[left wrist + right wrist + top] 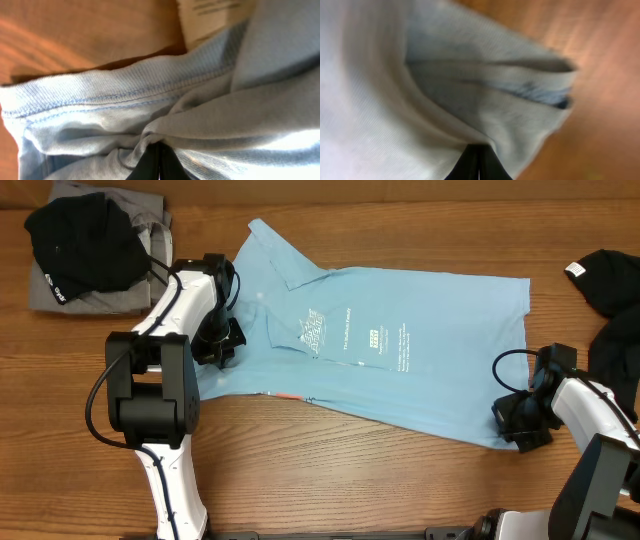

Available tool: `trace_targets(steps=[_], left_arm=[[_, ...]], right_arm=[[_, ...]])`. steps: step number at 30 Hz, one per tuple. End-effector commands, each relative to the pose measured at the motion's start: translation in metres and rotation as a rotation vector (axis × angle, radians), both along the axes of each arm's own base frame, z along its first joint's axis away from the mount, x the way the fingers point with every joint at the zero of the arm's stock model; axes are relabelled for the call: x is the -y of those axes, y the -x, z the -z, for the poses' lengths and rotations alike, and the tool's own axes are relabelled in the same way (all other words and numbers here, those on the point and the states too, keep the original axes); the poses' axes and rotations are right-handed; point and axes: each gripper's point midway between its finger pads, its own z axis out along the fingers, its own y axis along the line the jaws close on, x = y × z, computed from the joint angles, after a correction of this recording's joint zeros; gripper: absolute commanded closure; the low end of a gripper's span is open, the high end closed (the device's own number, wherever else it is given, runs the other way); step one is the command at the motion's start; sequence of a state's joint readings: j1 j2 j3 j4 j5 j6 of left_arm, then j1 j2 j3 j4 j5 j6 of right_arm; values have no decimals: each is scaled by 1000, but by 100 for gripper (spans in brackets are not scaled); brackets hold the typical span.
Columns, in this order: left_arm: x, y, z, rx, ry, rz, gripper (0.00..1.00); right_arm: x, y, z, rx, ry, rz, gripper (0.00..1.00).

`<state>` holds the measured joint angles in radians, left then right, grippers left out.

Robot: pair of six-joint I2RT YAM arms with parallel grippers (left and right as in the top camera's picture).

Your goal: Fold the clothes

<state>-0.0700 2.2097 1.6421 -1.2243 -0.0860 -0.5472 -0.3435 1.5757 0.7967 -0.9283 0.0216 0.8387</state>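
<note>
Pinching soft light-blue cloth T-shirt (420, 370) | left gripper (222, 342), right gripper (520, 420) each seem closed on its edge, cloth bunched above tips | next: open right gripper.

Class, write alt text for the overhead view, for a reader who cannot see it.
A light-blue T-shirt with small white print lies spread on a wooden table, its two ends pinched by the left gripper and the right gripper. A black garment sits on a grey garment at the top left; a second black garment lies at the right edge.
</note>
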Motion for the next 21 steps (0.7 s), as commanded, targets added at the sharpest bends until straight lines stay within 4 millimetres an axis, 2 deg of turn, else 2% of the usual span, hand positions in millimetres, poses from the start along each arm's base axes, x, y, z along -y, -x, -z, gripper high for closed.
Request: trace_targets(steps=[1,7,13,15,18,20,21], left_arm=[[-11,13,7,-56,-43,-88,96],[-8,28,-20,-74,-58,-121,96],[-5,16,-71,98,-62,-173,96],[-2,5,-90,196,-52,-149,96],[6,-18,-110,327,-16,-22,95],[14,-26,-112,361,14,39,96],[19,-26,-109,355,31,55,96]], right_arm=[[27,-4,-17,-29,136,61,96],[43,4,-49,-101,231,164,96],[48,-10,-82,-62,245,166,96],[47,-22,-91,-18,223,110,96],[26,-62,-99,149,70,-107,96],[7,-83,-102,262,-42,-226,89],[-2,-89,-102,295,-84,-266,82]])
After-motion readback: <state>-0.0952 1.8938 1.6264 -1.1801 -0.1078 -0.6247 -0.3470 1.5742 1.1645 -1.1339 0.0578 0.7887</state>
